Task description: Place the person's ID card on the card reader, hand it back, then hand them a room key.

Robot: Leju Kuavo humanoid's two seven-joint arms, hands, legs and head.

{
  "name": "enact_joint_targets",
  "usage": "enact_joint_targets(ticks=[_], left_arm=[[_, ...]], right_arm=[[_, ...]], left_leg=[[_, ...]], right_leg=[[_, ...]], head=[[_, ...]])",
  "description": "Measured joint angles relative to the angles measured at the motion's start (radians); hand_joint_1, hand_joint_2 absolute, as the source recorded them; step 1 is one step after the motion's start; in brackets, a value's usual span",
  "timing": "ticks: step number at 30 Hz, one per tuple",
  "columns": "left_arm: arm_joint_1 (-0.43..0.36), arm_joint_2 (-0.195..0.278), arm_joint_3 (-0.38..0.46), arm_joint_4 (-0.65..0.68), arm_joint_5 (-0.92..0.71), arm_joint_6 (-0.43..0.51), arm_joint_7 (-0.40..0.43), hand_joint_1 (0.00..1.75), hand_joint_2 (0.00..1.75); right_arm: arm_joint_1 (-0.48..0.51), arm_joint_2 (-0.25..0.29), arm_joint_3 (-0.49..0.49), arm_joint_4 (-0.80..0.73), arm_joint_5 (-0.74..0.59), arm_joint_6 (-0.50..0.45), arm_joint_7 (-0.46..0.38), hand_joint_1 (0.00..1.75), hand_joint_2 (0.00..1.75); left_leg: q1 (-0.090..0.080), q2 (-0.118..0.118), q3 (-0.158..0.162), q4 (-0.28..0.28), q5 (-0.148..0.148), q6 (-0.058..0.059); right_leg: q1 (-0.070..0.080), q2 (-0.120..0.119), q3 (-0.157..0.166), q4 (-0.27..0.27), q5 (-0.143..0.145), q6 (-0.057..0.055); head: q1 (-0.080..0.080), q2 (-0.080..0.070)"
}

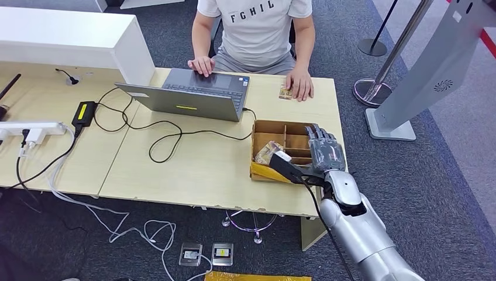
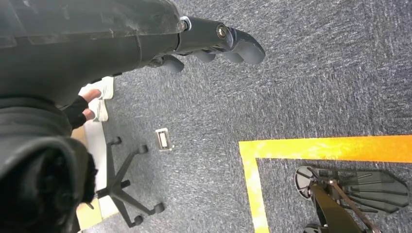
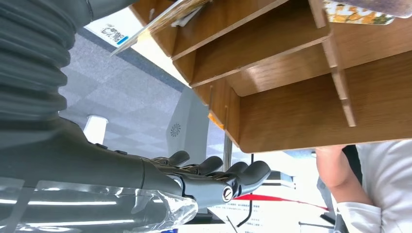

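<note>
ID card [image 1: 285,92] small, tan, flat on desk [image 1: 193,164] under person's hand [image 1: 300,85].

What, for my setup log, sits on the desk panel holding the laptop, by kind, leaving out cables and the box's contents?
Laptop: 1
Divided wooden box: 1
Card, under the person's hand: 1
White printed item, by the box: 1
Total: 4

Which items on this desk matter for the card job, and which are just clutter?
Job items:
- card under the person's hand
- wooden divided box holding cards
- right hand, over the box

Clutter:
- laptop
- power adapter
- power strip
</note>
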Motion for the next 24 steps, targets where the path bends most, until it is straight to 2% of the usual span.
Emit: enact_joint_targets(ticks=[11, 19, 24], left_arm=[[0.000, 0.001, -0.002, 0.000, 0.019, 0.000, 0.000, 0.00, 0.00], [0.000, 0.001, -0.006, 0.000, 0.022, 0.000, 0.000, 0.00, 0.00], [0.000, 0.001, -0.008, 0.000, 0.037, 0.002, 0.000, 0.00, 0.00]], right_arm=[[0.068, -0.052, -0.031, -0.169, -0.068, 0.131, -0.015, 0.00, 1.75], [0.090, -0.077, -0.037, -0.274, -0.091, 0.161, -0.012, 0.00, 1.75], [0.098, -0.110, -0.045, -0.399, -0.171, 0.271, -0.004, 0.00, 1.75]], left_leg=[[0.000, 0.000, 0.000, 0.000, 0.000, 0.000], [0.000, 0.000, 0.000, 0.000, 0.000, 0.000], [0.000, 0.000, 0.000, 0.000, 0.000, 0.000]], right_leg=[[0.000, 0.000, 0.000, 0.000, 0.000, 0.000], [0.000, 0.000, 0.000, 0.000, 0.000, 0.000], [0.000, 0.000, 0.000, 0.000, 0.000, 0.000]], head=[[0.000, 0.000], [0.000, 0.000], [0.000, 0.000]])
